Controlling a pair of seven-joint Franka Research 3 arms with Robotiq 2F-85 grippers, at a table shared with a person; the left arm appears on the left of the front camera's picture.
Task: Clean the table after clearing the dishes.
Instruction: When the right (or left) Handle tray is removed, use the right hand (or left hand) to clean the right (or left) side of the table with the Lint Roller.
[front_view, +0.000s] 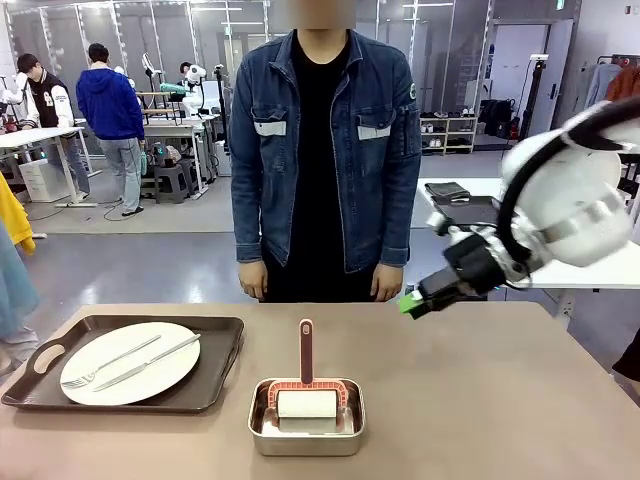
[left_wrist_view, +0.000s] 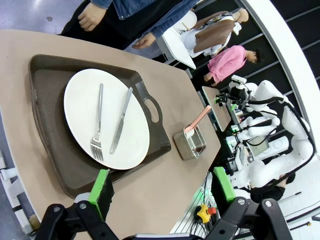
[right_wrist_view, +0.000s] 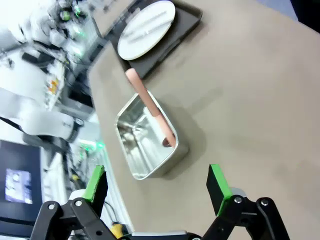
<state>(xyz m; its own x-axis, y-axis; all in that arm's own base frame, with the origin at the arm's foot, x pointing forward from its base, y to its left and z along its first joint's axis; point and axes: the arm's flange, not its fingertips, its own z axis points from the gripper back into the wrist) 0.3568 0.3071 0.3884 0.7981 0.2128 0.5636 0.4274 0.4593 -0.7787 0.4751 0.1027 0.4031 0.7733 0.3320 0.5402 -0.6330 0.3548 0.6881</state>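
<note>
While the right gripper (right_wrist_view: 157, 182), fingers (right_wrist_view: 96, 182) apart, hangs right of the steel pan (front_view: 306, 432), the roller handle (front_view: 306, 350) stands upright there.

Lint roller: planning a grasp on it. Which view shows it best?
Front view: the lint roller sits in the steel pan, white roll and pink handle clear. Right wrist view shows the handle closer, blurred; left wrist view, small and far.
</note>
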